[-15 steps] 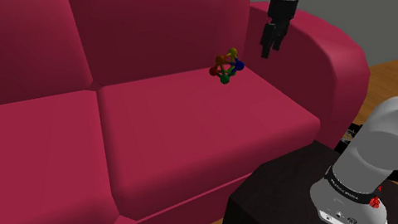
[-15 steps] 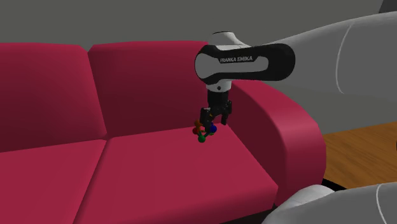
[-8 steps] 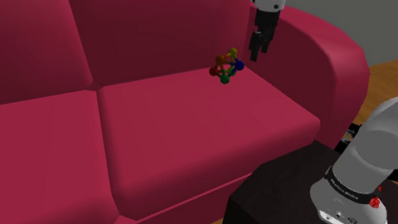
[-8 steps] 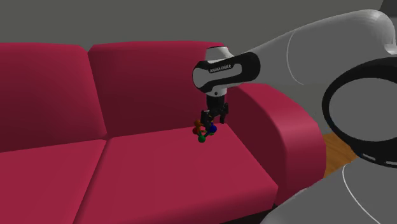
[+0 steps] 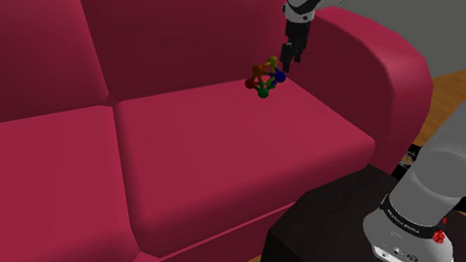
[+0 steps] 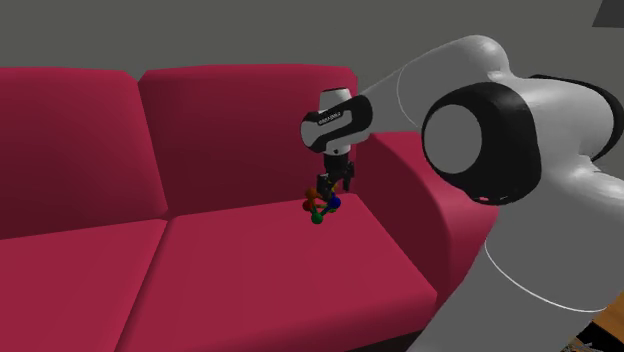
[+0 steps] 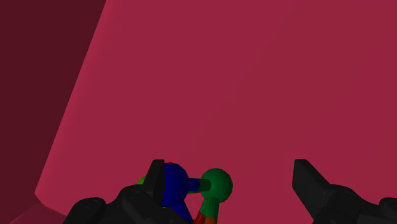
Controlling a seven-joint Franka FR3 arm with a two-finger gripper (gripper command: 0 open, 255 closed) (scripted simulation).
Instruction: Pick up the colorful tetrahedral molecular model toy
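The molecular model toy [image 5: 265,79] is a small cluster of green, blue, red and orange balls joined by rods. It rests at the back of the crimson sofa's seat cushion [image 5: 224,146], near the armrest. My black gripper [image 5: 285,59] hangs just beside and slightly above it, to the shoulder view's right. From the second exterior view, the gripper [image 6: 335,188] points down right over the toy [image 6: 322,207]. In the wrist view the gripper [image 7: 229,172] is open. The toy's blue and green balls [image 7: 216,183] lie between the fingers, close to one finger [image 7: 154,181] and apart from the other.
The sofa's armrest [image 5: 386,59] rises close beside the gripper, and the backrest [image 5: 181,16] stands just behind the toy. The dark stand [image 5: 336,225] sits in front of the sofa on a wooden floor [image 5: 461,95].
The gripper has travelled from over the armrest toward the shoulder view's left and slightly down, ending right beside the toy. The toy has not moved.
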